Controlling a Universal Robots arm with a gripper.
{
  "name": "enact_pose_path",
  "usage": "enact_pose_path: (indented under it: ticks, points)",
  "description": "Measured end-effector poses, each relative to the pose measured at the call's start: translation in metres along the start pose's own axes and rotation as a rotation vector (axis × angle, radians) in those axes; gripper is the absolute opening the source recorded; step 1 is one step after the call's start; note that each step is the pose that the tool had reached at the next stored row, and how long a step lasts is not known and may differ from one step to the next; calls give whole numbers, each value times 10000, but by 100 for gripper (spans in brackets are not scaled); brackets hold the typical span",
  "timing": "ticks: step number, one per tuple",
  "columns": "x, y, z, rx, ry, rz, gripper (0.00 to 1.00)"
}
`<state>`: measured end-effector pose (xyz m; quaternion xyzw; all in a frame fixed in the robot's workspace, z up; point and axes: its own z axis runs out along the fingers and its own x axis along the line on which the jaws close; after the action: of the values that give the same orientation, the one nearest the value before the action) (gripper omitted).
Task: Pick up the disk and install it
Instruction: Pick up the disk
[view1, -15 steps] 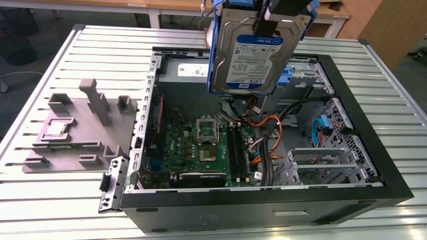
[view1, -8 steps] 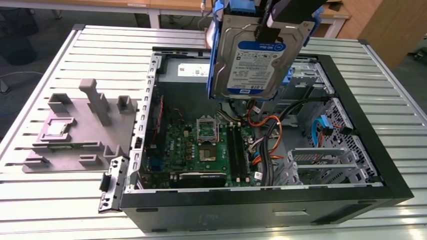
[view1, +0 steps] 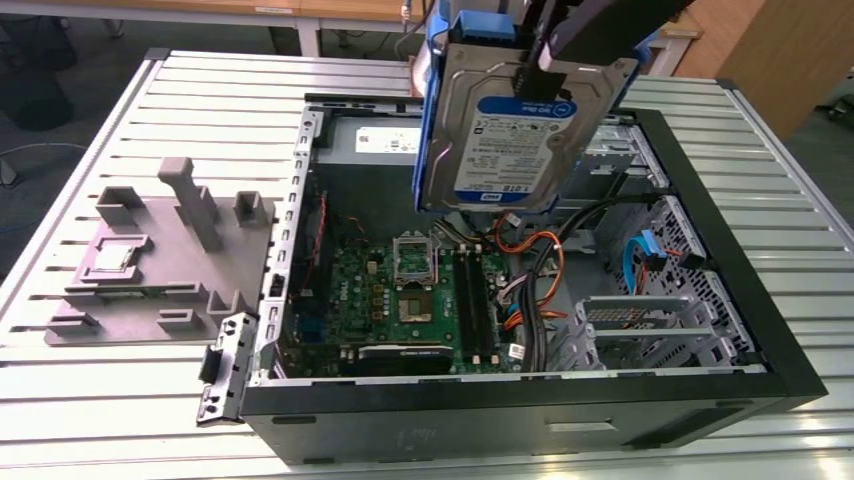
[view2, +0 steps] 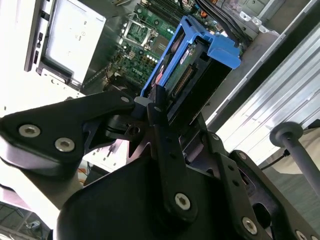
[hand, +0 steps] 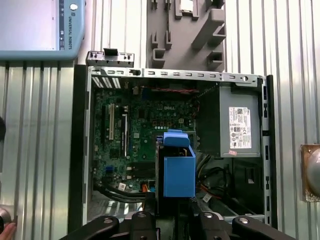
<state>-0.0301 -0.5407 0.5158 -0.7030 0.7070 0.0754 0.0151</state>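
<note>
Gripped the disk (view1: 514, 130) with the gripper (view1: 550, 60), jaws pinched closed on the drive, one black finger laid across the upper part of the labelled face. Held the disk on edge and slightly tilted, suspended over the open computer case (view1: 534, 405).

Noted a silver metal body, a white-and-blue label with black print, and blue plastic carrier rails along the long edges, with a blue tab at the upper end.

Saw, in the second wrist view, the disk (view2: 172, 57) from its dark underside, blue rail and tab pointing away from the gripper (view2: 156, 100) toward the case interior. Saw, in the first wrist view, the blue carrier end of the disk (hand: 179, 170) projecting from the gripper (hand: 170, 222) over the motherboard (hand: 145, 130), near the power supply (hand: 240, 125).

Found the case lying on its side, open upward, on a slatted metal table (view1: 107, 400). Found inside:
- Green motherboard (view1: 400, 295) toward the exterior view's left.
- Grey power supply (view1: 380, 142) with white sticker at the far wall, partly hidden behind the disk.
- Orange and black cables (view1: 534, 260) running between motherboard and drive bays, directly below the disk.
- Grey metal drive cage (view1: 641, 325) and blue bracket (view1: 650, 250) toward the exterior view's right.

Located a grey moulded fixture (view1: 160, 260) on the table, just beside the case at the exterior view's left.
</note>
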Motion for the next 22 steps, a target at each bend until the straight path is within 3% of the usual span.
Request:
enact_pose_path:
  ticks: [12, 22]
  points:
    - [116, -2, -15, -5, -4, 49, 35]
    - [276, -3, -35, -3, -5, 60, 35]
